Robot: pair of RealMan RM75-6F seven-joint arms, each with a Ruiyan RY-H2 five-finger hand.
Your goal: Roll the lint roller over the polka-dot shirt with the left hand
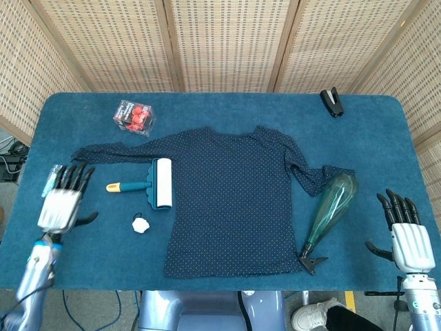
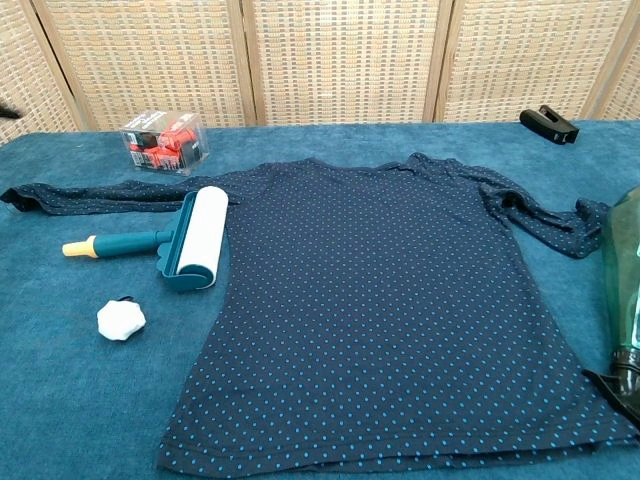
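- The left hand (image 1: 63, 202) is hovering palm-down with fingers spread, gripping nothing, its arm trailing toward the near edge.
- The right hand (image 1: 407, 231) is likewise idling, fingers apart and pointing forward, empty.

No text, brand, number or sign can be read in either view. The clear box (image 2: 163, 142) at about 10 o'clock on the table shows red and dark packaging in the chest view, but any print on it is too small and blurred to make out. The small bottle (image 1: 54, 181) at 9 o'clock in the head view carries a bluish label whose lettering is likewise illegible.
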